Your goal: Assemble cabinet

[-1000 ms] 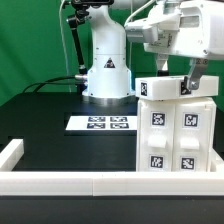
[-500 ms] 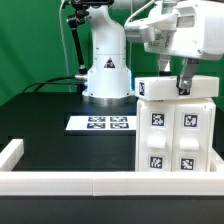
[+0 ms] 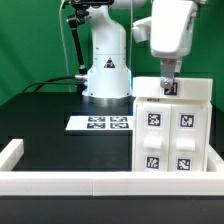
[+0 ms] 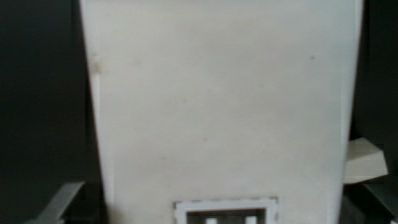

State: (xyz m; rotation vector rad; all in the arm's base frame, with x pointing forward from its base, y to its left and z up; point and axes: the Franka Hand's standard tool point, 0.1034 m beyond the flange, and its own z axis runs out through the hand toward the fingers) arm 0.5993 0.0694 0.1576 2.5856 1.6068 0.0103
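Observation:
The white cabinet box [image 3: 172, 140] stands upright at the exterior view's right, with several square tags on its front. A flat white top panel [image 3: 190, 90] lies across its top. My gripper [image 3: 168, 88] hangs straight down over that panel, with a finger [image 3: 169, 87] against its front edge. In the wrist view the white panel [image 4: 214, 100] fills the picture between my two fingers, and a tag [image 4: 226, 211] shows near my gripper [image 4: 210, 205]. The jaws stand closed against the panel's two sides.
The marker board [image 3: 101, 123] lies flat on the black table [image 3: 50, 130] in front of the robot base [image 3: 106, 70]. A long white border rail [image 3: 60, 181] runs along the near edge, with a short white corner piece [image 3: 10, 153] at the exterior view's left.
My hand has turned about its vertical axis over the cabinet, from lying broad and slanted to narrow and upright. The top panel's outline has shifted slightly with it.

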